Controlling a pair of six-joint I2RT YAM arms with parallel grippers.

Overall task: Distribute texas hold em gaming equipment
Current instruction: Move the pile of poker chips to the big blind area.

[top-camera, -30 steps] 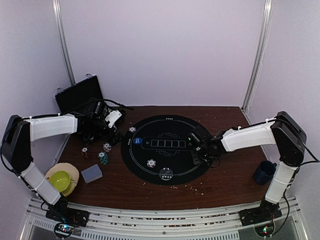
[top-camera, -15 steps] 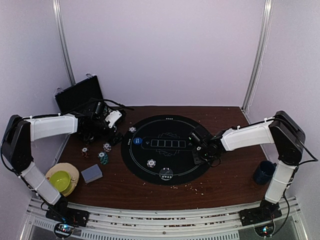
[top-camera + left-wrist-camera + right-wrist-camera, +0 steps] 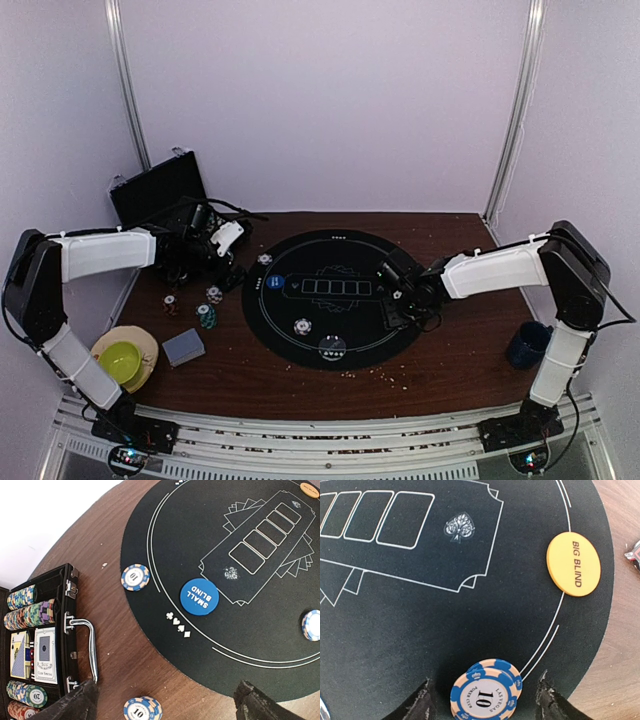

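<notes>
Between the right fingers (image 3: pixel 422 705), spread apart and gripping nothing, a blue chip stack (image 3: pixel 486 692) lay flat at the right edge of the black mat (image 3: pixel 420 630). It was partly out of view and its count was hard to tell. One orange disc (image 3: pixel 573 563) sat near it, face up. The left fingers (image 3: pixel 75 705) gaped wide and empty over the tabletop (image 3: pixel 115 650), by one blue disc (image 3: pixel 199 596) and a cropped open case (image 3: pixel 70 610). One card deck (image 3: pixel 183 346) lay with its long side roughly left to right.

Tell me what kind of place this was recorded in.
Probably a lab robot cell dressed as a poker table: plain white walls enclose a wooden table with a round black poker mat and an open chip case.
</notes>
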